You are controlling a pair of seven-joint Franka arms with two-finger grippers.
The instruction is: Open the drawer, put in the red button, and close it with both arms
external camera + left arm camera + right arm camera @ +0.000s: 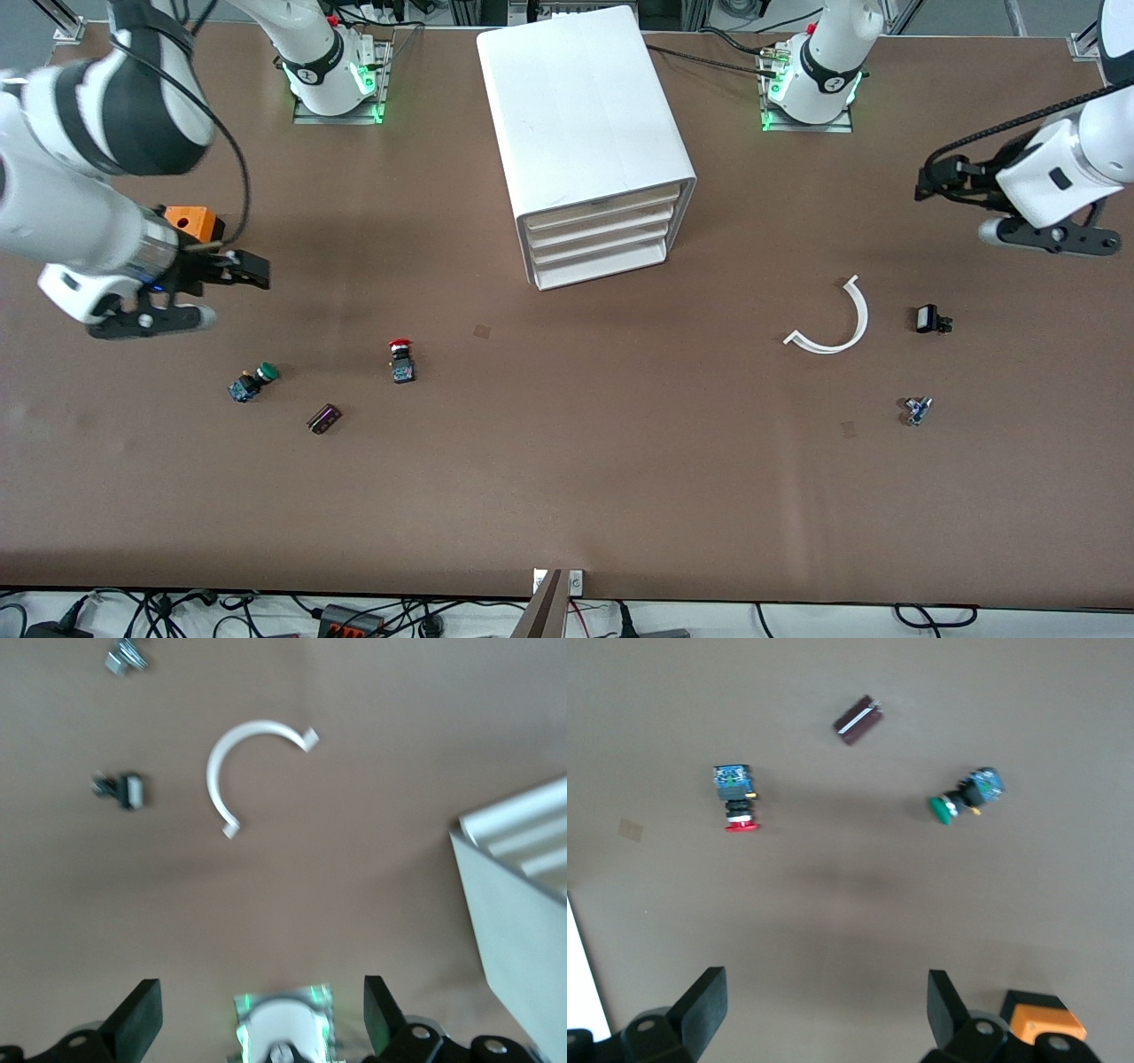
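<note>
The white cabinet (585, 133) stands mid-table near the arm bases, and its stacked drawers (602, 235) are all shut. The red button (401, 359) lies on the table nearer the front camera than the cabinet, toward the right arm's end. It also shows in the right wrist view (737, 797). My right gripper (252, 270) is open and empty over the table beside the orange box (193, 221), apart from the red button; its fingers (704, 1001) are spread wide. My left gripper (926, 182) is open and empty over the left arm's end; its fingers (142, 1019) are spread wide.
A green-capped button (252, 383) and a small dark block (324, 418) lie near the red button. A white curved strip (837, 319), a small black part (930, 319) and a small blue-metal part (917, 409) lie toward the left arm's end.
</note>
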